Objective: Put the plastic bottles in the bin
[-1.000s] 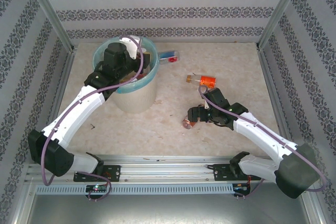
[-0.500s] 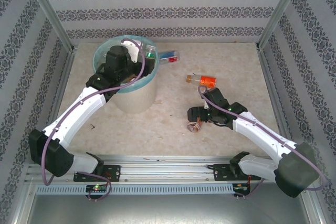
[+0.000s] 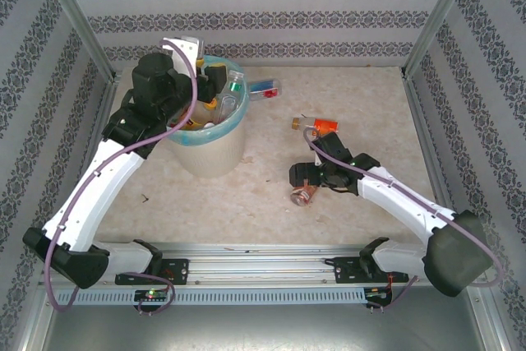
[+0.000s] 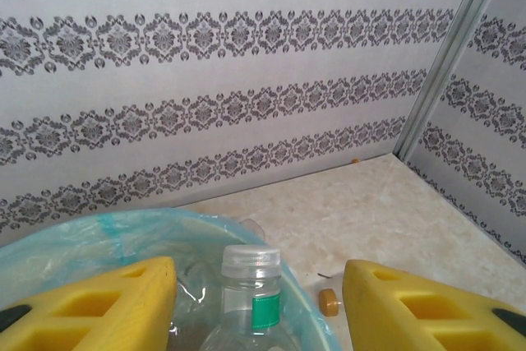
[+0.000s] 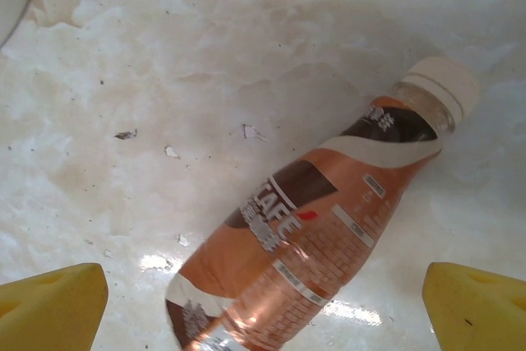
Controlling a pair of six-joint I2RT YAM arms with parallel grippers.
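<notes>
Right fingers [image 5: 51, 308] gape over a brown-labelled bottle [image 5: 306, 234] (left fingers [image 4: 92, 306] empty, spread above bin [image 4: 78, 240]).

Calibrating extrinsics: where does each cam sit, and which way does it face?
Top external: above and behind the bases, looking down on the table; both arms in view.
Left wrist: over the bin, facing the back wall; yellow fingers of the open left gripper at the bottom.
Right wrist: looking down at a brown-labelled bottle lying on the table; the open right gripper shows in the bottom corners.
Shared: top and right wrist both see that bottle; top and left wrist both see the bin.
</notes>
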